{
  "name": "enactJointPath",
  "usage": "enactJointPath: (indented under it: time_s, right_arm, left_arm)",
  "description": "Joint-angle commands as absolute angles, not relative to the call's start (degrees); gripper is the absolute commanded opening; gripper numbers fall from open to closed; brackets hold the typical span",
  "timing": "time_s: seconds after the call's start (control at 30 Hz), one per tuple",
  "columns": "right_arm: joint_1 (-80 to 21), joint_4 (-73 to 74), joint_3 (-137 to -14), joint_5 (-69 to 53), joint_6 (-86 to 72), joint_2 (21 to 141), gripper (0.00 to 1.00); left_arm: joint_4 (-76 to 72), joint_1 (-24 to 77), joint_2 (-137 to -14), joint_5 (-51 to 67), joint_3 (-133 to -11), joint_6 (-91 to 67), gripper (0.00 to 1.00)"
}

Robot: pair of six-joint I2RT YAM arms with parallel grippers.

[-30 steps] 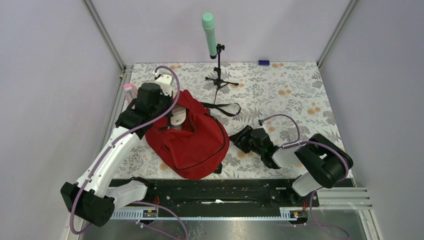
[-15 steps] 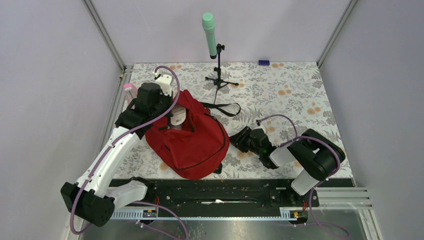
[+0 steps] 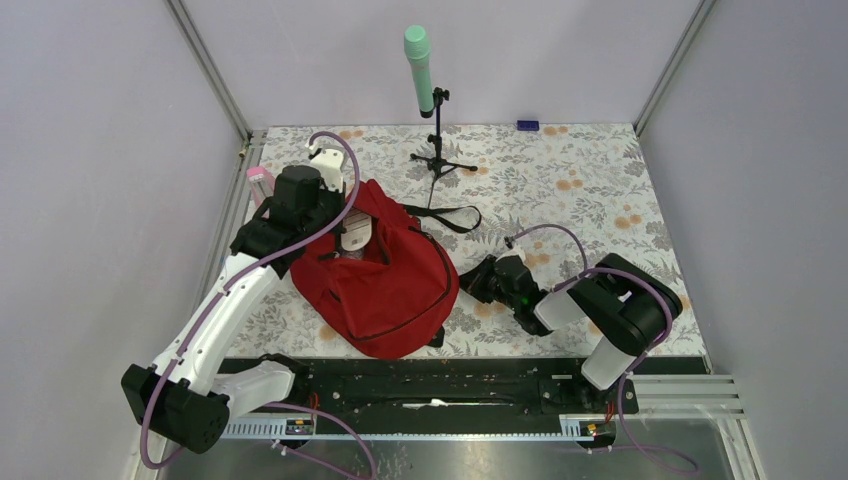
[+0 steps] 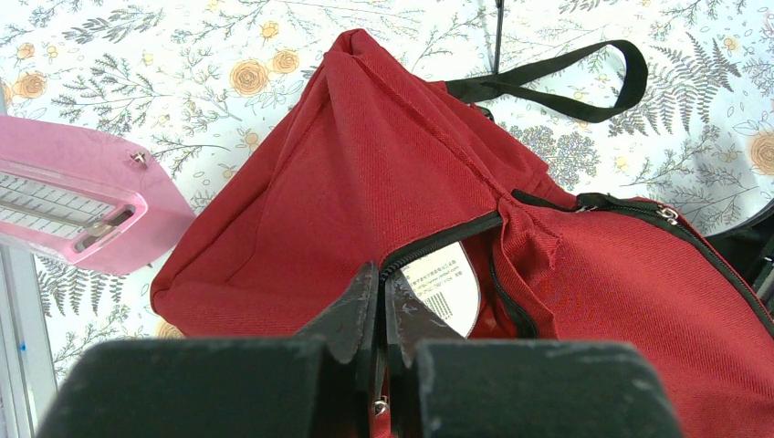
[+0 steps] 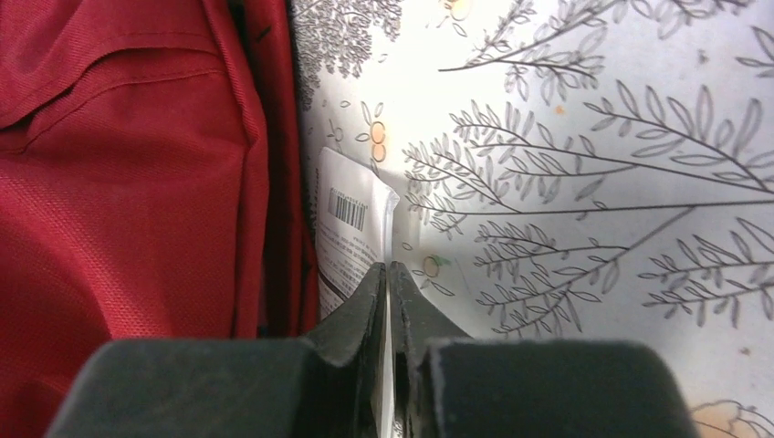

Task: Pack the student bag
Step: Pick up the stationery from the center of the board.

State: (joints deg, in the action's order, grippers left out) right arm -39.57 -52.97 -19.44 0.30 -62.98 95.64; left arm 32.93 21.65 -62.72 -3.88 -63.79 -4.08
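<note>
The red student bag (image 3: 385,280) lies on the floral table, its zipper partly undone at the top. My left gripper (image 3: 325,222) is shut on the zipper edge of the bag's mouth (image 4: 381,274) and holds it up. A white labelled item (image 4: 447,285) shows inside the mouth. By the bag's right side (image 5: 137,182), my right gripper (image 3: 475,282) is low on the table. It is shut on the thin edge of a white packet with a barcode (image 5: 351,224), pinched between the fingertips (image 5: 388,269).
A green-tipped microphone on a black tripod (image 3: 422,70) stands at the back, behind the bag's black strap (image 3: 450,215). A pink case (image 4: 73,205) lies at the left edge beside the bag. A small blue object (image 3: 527,125) sits at the far wall.
My right arm slid left toward the bag and its jaws closed on the white packet. The left arm and the bag have not moved.
</note>
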Motion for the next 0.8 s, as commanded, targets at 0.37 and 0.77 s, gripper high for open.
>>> enactJointPath:
  time_s: [0.37, 0.77]
  right_arm:
    - [-40.31, -44.75, -17.99, 9.42, -50.06, 78.99, 0.00]
    - [-40.25, -22.34, -19.28, 22.63, -33.24, 54.77, 0.00]
  left_arm:
    - [26.41, 20.84, -60.21, -5.09, -65.01, -3.46, 0.00]
    - [26.07, 20.82, -59.99, -4.94, -64.78, -3.34, 0.00]
